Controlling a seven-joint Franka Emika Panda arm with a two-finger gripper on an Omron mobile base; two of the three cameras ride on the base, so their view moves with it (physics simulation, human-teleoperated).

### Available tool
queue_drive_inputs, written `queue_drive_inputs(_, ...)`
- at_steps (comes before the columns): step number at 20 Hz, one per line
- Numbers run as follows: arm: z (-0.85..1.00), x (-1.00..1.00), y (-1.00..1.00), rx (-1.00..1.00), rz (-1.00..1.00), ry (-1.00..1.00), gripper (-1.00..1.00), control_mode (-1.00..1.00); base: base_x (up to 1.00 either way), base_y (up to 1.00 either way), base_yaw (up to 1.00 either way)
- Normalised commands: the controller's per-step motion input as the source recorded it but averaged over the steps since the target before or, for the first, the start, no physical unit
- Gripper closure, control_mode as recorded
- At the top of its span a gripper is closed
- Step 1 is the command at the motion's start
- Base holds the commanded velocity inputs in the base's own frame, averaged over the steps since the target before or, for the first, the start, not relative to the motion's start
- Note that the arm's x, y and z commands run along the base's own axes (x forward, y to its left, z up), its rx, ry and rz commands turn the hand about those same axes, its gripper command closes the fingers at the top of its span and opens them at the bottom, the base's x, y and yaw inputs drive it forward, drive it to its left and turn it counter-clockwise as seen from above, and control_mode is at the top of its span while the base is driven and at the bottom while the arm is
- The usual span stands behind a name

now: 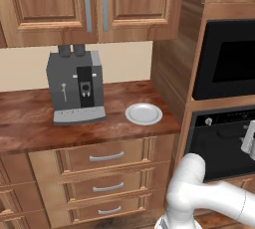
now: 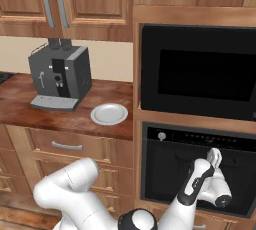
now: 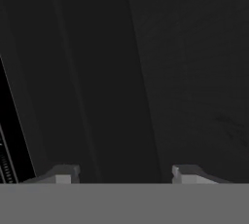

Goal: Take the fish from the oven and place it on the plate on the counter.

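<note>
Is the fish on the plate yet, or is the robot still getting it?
Not yet. The plate on the counter has nothing on it. The gripper, open and holding nothing, is up close to the oven door, which looks shut. Opening it, grabbing the fish and carrying it over are all left.

I'm in a kitchen: wooden cabinets, coffee machine on the counter, built-in oven.

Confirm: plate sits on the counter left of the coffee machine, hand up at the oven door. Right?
Not quite. The plate sits on the counter to the right of the coffee machine, as the left base view shows. The hand is at the oven door, as you said.
</note>
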Motion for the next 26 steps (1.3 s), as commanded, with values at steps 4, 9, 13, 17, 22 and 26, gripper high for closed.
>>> queue_drive_inputs(4, 0.00, 0.00, 0.00, 0.00, 0.00, 0.00, 1.00, -1.00, 0.00, 0.00, 0.00)
queue_drive_inputs(9, -0.05, 0.00, 0.00, 0.00, 0.00, 0.00, 1.00, -1.00, 0.00, 0.00, 0.00)
queue_drive_inputs(13, -0.36, -0.21, 0.00, 0.00, 0.00, 0.00, 1.00, -1.00, 0.00, 0.00, 0.00)
queue_drive_inputs(17, -0.50, -0.69, -0.01, 0.00, 0.00, 0.00, 1.00, -1.00, 0.00, 0.00, 0.00)
queue_drive_inputs(22, -0.61, -0.83, -0.01, 0.00, 0.00, 0.00, 1.00, -1.00, 0.00, 0.00, 0.00)
queue_drive_inputs(26, -0.73, -0.83, -0.03, 0.00, 0.00, 0.00, 1.00, -1.00, 0.00, 0.00, 0.00)
